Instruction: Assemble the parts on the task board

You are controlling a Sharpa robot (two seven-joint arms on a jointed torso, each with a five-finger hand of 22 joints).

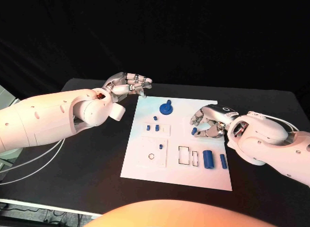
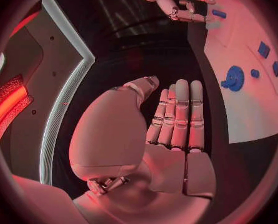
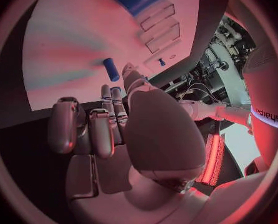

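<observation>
The left hand (image 1: 129, 85) hovers over the black table (image 1: 93, 165) just off the far left corner of the white board (image 1: 145, 168) — fingers curled in, holding nothing. On the board sit a blue gear (image 1: 167, 108) near the far edge, small blue pegs (image 1: 153, 127), and a blue cylinder (image 1: 208, 159). The right hand (image 1: 208, 122) hovers at the board's right edge — fingers bent above a small blue piece (image 1: 194, 132).

On the task board (image 1: 145, 168), the gear (image 1: 167, 109) sits at the far edge, two small pegs (image 1: 153, 127) lie nearer than the gear, and two cylinders (image 1: 208, 159) lie at the near right, well apart from the gear.
</observation>
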